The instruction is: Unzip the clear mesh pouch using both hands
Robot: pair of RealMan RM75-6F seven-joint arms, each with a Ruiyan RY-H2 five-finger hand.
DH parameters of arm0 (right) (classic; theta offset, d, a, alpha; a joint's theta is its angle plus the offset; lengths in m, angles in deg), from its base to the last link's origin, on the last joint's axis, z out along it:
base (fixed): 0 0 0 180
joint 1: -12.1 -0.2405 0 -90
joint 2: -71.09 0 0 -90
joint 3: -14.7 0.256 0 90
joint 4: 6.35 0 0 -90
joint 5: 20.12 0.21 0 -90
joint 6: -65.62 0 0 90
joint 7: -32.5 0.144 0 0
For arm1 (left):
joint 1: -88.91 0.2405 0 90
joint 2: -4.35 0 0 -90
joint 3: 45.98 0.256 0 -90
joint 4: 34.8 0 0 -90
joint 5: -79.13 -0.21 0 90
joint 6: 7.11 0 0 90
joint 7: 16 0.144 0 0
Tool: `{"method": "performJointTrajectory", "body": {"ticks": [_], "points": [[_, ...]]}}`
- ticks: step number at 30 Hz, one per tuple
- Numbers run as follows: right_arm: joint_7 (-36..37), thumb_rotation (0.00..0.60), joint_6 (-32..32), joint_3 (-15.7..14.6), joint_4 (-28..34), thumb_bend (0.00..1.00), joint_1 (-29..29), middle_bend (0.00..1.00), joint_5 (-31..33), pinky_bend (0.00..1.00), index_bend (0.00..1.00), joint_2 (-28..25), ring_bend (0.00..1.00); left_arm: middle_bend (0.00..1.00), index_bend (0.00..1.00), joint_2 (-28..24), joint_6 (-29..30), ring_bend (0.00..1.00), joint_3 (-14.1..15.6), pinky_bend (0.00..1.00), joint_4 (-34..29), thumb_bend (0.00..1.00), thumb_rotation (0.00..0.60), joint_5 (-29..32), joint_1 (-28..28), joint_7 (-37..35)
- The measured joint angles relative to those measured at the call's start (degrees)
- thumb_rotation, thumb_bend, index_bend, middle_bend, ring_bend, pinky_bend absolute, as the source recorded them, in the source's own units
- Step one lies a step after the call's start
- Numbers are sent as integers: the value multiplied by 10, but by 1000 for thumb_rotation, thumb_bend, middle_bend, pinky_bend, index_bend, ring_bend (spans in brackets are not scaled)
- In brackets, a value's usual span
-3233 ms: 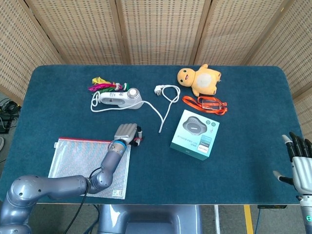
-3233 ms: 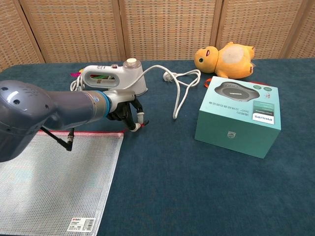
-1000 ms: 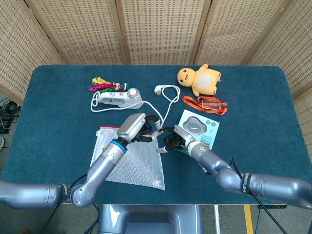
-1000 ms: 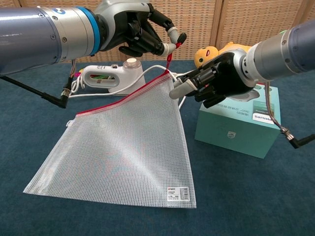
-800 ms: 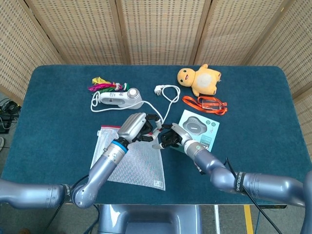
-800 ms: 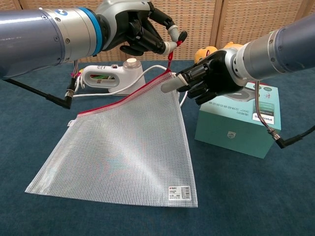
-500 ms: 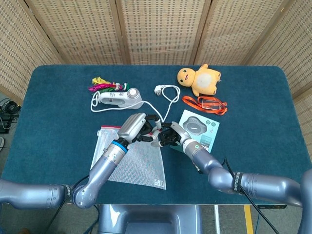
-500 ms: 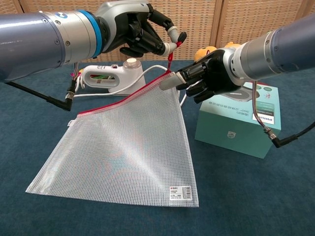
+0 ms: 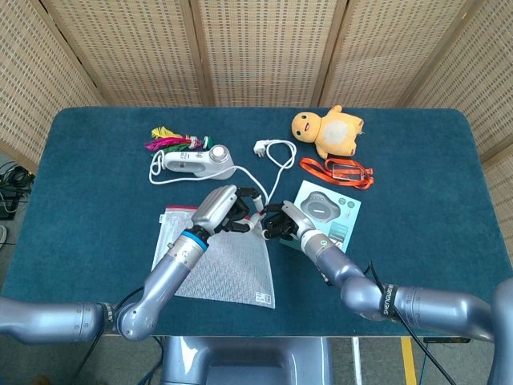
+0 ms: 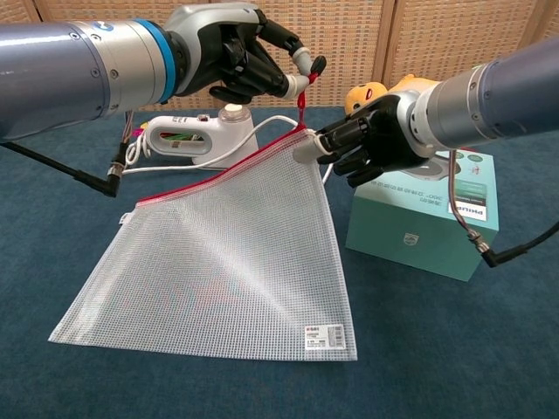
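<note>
A: While the head view looks down, where's the clear mesh pouch with red zip (image 9: pixel 224 261)?

B: Mid-counter, corner lifted toward one o'clock.

A: Chest view?

B: Left hand (image 10: pixel 253 61) pinches the red pull tab (image 10: pixel 303 96); right hand (image 10: pixel 371 148), at its four o'clock, touches that corner, grip unclear.

Right robot hand (image 10: pixel 371 144) now at lifted pouch (image 10: pixel 227 253) corner.
</note>
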Motion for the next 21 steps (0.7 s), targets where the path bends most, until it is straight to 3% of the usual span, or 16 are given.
{"method": "performJointTrajectory", "body": {"ticks": [6, 21], "points": [[-3, 600, 1, 9, 5, 683, 10, 904, -11, 1000, 707, 2, 934, 1000, 945, -2, -3, 949, 2, 998, 5, 641, 600, 2, 1, -2], [21, 600, 20, 52, 45, 711, 71, 916, -107, 1000, 770, -8, 940, 1000, 945, -24, -4, 949, 11, 998, 24, 645, 600, 3, 19, -10]]}}
